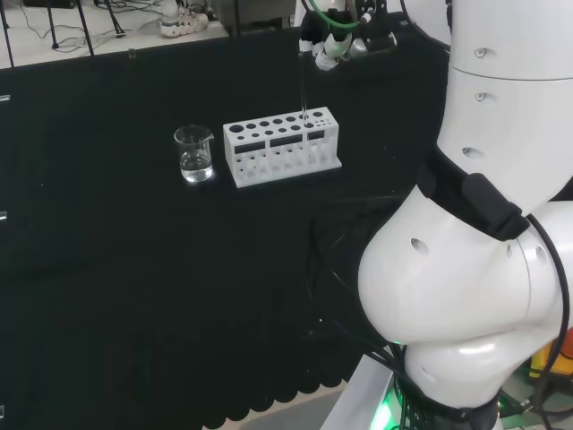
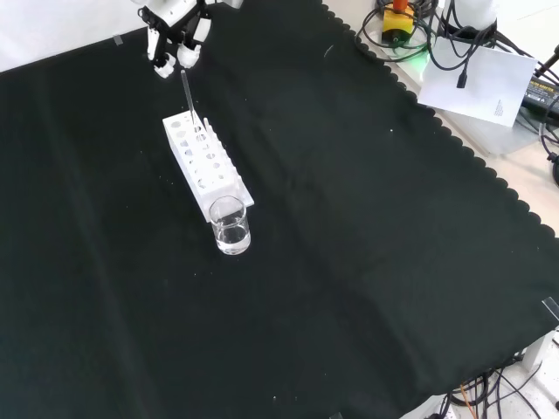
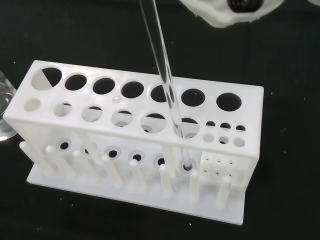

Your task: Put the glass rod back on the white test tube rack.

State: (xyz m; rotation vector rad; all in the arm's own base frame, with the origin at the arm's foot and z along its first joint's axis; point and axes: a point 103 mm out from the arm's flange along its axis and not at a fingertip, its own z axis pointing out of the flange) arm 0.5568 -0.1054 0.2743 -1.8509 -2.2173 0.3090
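Glass rod (image 3: 165, 85), near upright, lower end seated in a front-row hole of the white test tube rack (image 1: 281, 145). Hand (image 1: 333, 45) above the rack, fingers just beside the rod's top. Clear beaker (image 1: 194, 154) with a little liquid just beside the rack's far end from the rod.

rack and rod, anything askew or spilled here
Nothing stands out. The glass rod passes through a hole of the white rack at a slight lean, the hand above it. The beaker stands upright; no spill shows.
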